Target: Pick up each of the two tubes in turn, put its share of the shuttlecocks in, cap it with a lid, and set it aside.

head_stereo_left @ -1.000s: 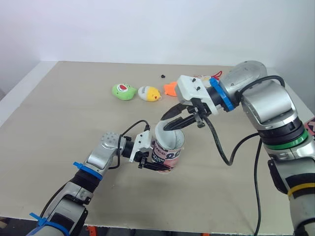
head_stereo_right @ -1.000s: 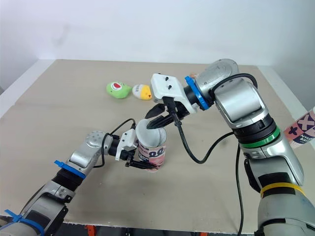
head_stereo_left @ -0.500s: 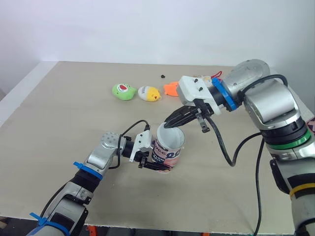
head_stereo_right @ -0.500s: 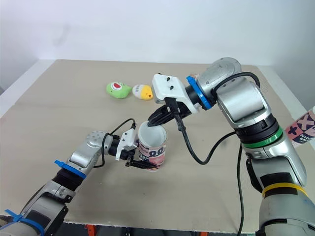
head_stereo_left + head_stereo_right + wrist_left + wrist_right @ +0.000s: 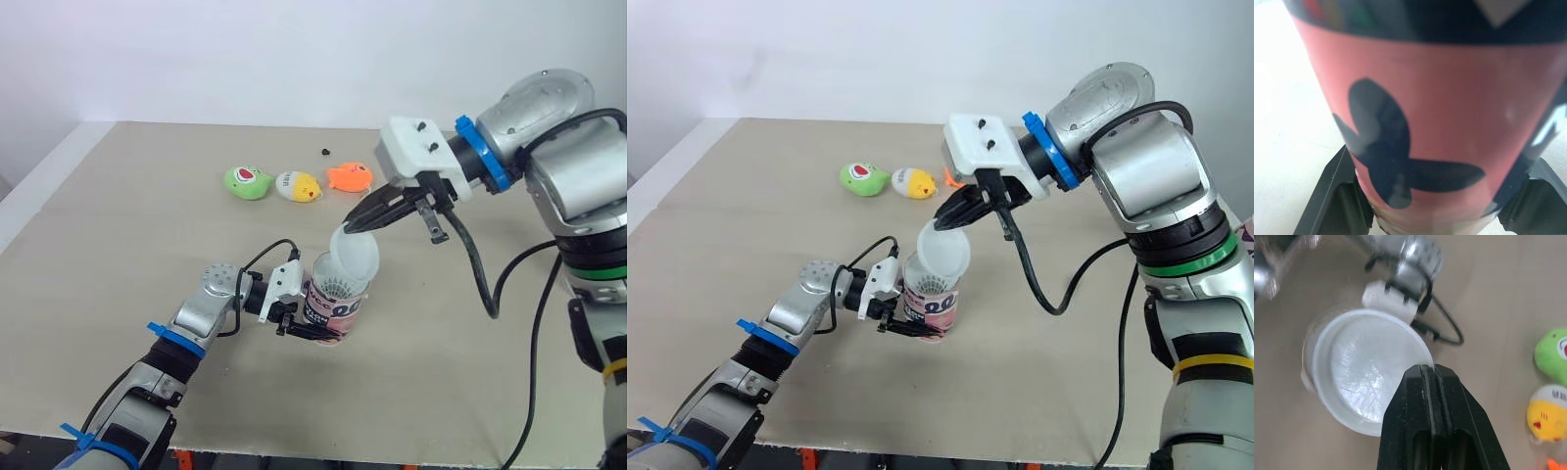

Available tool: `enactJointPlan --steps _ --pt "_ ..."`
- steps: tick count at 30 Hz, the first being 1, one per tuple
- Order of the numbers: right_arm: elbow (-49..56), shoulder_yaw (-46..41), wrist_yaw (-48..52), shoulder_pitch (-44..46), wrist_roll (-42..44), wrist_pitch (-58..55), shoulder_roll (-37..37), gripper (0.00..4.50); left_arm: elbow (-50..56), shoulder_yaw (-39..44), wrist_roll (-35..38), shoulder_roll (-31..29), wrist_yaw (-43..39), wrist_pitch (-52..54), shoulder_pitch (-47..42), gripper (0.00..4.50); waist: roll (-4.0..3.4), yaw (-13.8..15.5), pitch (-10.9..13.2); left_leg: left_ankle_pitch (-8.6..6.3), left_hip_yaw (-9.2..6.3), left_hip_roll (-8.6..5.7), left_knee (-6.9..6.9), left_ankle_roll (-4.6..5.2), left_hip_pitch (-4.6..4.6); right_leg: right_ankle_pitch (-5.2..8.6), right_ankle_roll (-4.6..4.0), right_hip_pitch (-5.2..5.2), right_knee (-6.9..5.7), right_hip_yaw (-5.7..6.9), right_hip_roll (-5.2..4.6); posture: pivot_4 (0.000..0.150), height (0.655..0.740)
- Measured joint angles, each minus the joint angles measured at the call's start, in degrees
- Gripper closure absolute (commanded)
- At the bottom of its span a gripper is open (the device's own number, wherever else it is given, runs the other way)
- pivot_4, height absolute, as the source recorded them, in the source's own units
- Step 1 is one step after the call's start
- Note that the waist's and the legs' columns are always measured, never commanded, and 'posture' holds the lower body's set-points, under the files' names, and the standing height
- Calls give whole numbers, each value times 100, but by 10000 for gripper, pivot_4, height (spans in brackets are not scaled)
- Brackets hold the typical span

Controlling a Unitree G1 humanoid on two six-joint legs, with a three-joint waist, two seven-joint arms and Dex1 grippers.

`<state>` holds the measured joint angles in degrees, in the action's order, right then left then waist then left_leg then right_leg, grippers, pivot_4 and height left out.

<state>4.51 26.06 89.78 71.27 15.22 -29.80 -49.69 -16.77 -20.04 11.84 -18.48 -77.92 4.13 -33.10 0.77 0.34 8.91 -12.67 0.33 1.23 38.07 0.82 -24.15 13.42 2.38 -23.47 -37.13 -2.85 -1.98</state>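
**Lid held over the tube's mouth**

A pink and black tube (image 5: 331, 307) is held upright on the table (image 5: 127, 255), near the table's middle. It is clamped low on its body by the left gripper (image 5: 306, 327). In the left wrist view the two black fingers (image 5: 1334, 196) are seen pressed against opposite sides of the tube's base, spread as wide as the tube itself.

A round, translucent white lid (image 5: 355, 257) is pinched at its rim by the right gripper (image 5: 1429, 373). The fingers of that gripper are closed almost flat together, with only the thin edge of the lid between them. The lid is carried tilted, hanging down from the fingertips, with its hollow side turned away from the tube. Its lower edge is seen at the mouth of the tube, slightly to the robot's right of it. Whether lid and tube are touching cannot be told. A white shuttlecock is glimpsed inside the top of the tube.

Farther back on the table, three small soft toys are laid in a row: a green toy (image 5: 245, 181), a yellow toy (image 5: 297, 186) and an orange toy (image 5: 350, 176). A small black speck (image 5: 323, 151) is seen just behind them.
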Motion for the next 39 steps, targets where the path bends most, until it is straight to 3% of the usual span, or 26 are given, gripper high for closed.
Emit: enactJointPlan --steps 5,12,32,39 --pt "-50 804 5 323 -265 757 -19 44173 -5 -3 -9 2 0 -2 -5 19246 0 0 0 0 -1 2 0 0 0 14 24 1 0 2 0 1500 7400" --pt "-47 1162 6 520 -307 1009 215 44173 -19 -8 -9 14 6 -10 -6 19246 1 4 -1 0 -4 1 1 0 1 0 -1 4 0 4 -3 1500 7400" --pt "403 470 -48 222 -402 448 684 44173 -35 -4 -9 22 1 -47 1 19246 1 9 -1 0 -7 -1 1 0 0 -1 -1 5 0 7 -3 1500 7400" --pt "807 282 -166 -361 -598 542 563 44173 -3 -26 -13 16 -1 -37 5 19246 1 12 -1 0 -8 -7 1 0 -1 3 4 8 0 6 -4 1500 7400"
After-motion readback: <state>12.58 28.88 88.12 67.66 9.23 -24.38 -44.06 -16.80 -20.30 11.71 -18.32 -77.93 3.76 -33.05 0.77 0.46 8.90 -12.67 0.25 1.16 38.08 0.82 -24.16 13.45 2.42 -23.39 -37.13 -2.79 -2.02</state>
